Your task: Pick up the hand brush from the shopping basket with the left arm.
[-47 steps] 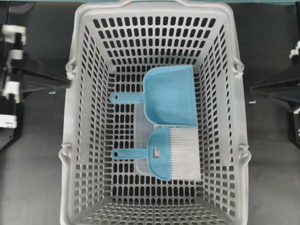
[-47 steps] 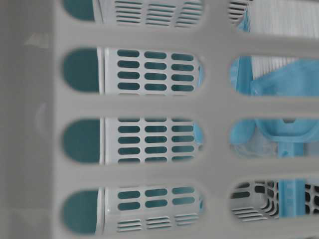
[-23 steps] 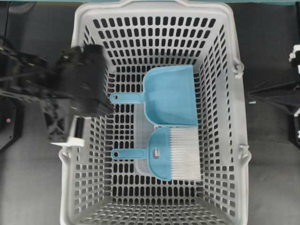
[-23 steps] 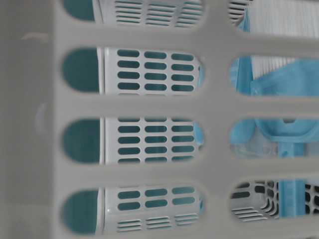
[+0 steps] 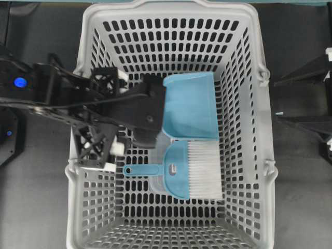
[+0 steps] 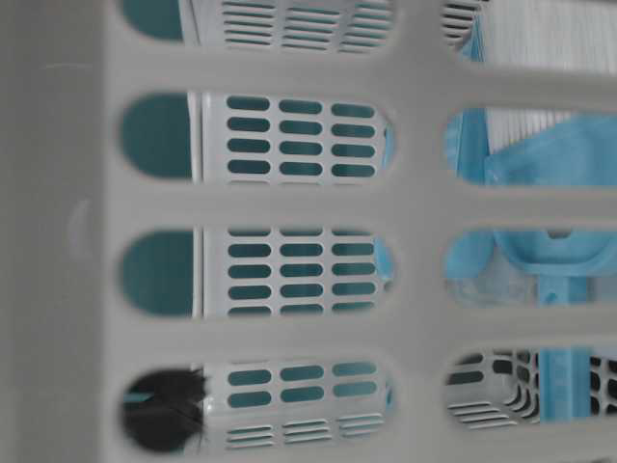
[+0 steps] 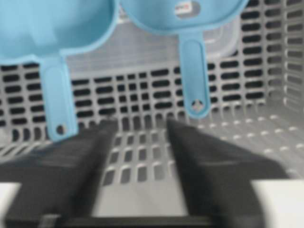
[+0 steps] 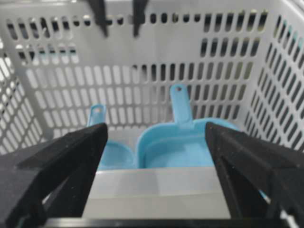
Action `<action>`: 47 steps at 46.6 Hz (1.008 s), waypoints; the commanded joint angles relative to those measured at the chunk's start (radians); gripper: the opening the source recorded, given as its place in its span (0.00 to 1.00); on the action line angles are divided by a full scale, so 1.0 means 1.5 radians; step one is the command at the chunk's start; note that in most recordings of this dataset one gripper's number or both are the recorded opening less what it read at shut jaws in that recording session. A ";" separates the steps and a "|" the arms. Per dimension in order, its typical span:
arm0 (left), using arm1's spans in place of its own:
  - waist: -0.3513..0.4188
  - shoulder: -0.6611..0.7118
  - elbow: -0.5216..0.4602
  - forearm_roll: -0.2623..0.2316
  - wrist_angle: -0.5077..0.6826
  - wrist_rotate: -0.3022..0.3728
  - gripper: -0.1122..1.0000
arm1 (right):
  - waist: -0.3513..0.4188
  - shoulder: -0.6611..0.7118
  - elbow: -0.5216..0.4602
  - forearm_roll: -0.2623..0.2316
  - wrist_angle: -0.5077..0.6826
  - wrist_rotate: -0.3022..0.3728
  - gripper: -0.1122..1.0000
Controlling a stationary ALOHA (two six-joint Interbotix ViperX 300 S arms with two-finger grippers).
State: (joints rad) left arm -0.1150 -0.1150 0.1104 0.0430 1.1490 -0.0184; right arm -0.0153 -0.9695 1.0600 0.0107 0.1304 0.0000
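Note:
The hand brush (image 5: 182, 171) lies on the floor of the shopping basket (image 5: 78, 207), handle (image 5: 141, 170) pointing left and white bristles to the right. My left gripper (image 5: 153, 111) is open and empty inside the basket, above the dustpan's handle and up-left of the brush handle. In the left wrist view the brush handle (image 7: 194, 80) lies just beyond the right finger (image 7: 209, 161) of my left gripper (image 7: 137, 126), not between the jaws. My right gripper (image 5: 282, 99) is open and empty outside the basket's right wall; its wrist view shows it (image 8: 156, 128) facing the dustpan.
A blue dustpan scoop (image 5: 189, 106) lies just above the brush, touching its head; its handle (image 7: 59, 102) is beside my left finger. The basket's slotted walls (image 5: 249, 104) enclose both. A dark part of the left gripper (image 6: 164, 410) shows through the wall.
My left arm has swung in from the left, over the basket's wall, to above the dustpan handle. My right gripper's fingers have spread apart. Brush and dustpan have not moved.

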 commanded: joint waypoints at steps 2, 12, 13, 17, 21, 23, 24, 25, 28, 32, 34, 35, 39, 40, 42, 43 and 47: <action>-0.025 0.019 -0.026 0.002 0.000 -0.004 0.75 | -0.005 0.001 -0.012 0.000 -0.003 0.000 0.81; -0.053 0.081 -0.053 0.002 -0.001 -0.042 0.90 | -0.005 -0.007 -0.002 0.000 -0.006 -0.001 0.81; -0.054 0.086 -0.055 0.002 -0.001 -0.047 0.90 | -0.005 -0.008 -0.001 0.000 -0.007 -0.001 0.81; -0.058 0.106 -0.063 0.002 -0.006 -0.071 0.91 | -0.004 -0.012 0.005 0.000 -0.008 -0.001 0.81; -0.058 0.121 -0.058 0.002 -0.005 -0.088 0.91 | -0.004 -0.015 0.010 0.000 -0.008 0.000 0.81; -0.059 0.128 -0.054 0.002 -0.006 -0.095 0.91 | -0.005 -0.017 0.012 0.001 -0.009 0.000 0.81; -0.059 0.131 -0.052 0.002 -0.006 -0.099 0.91 | -0.005 -0.017 0.013 0.000 -0.008 0.000 0.81; -0.059 0.134 -0.049 0.002 -0.006 -0.102 0.91 | -0.005 -0.017 0.014 0.001 -0.009 0.000 0.81; -0.059 0.145 -0.042 0.002 -0.008 -0.114 0.91 | -0.005 -0.017 0.015 0.001 -0.009 0.001 0.81; -0.060 0.155 -0.030 0.002 -0.016 -0.124 0.91 | -0.005 -0.017 0.016 0.001 -0.009 0.001 0.81; -0.061 0.160 -0.021 0.002 -0.025 -0.128 0.91 | -0.005 -0.017 0.017 0.001 -0.009 0.001 0.81; -0.061 0.161 -0.017 0.001 -0.029 -0.129 0.91 | -0.005 -0.017 0.018 0.000 -0.009 0.001 0.81; -0.065 0.166 0.009 0.002 -0.052 -0.134 0.91 | -0.005 -0.018 0.019 0.000 -0.009 0.003 0.81; -0.067 0.167 0.015 0.002 -0.058 -0.136 0.91 | -0.005 -0.017 0.020 0.000 -0.009 0.003 0.81; -0.069 0.167 0.026 0.002 -0.073 -0.140 0.91 | -0.005 -0.017 0.020 0.000 -0.009 0.004 0.81; -0.070 0.167 0.030 0.002 -0.080 -0.141 0.91 | -0.004 -0.017 0.021 0.001 -0.009 0.004 0.81; -0.072 0.167 0.051 0.002 -0.108 -0.145 0.91 | -0.005 -0.017 0.022 0.001 -0.010 0.005 0.81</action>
State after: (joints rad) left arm -0.2163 0.1427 0.1733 0.0430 1.0216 -0.2332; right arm -0.0215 -1.0002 1.1029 0.0107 0.1289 0.0061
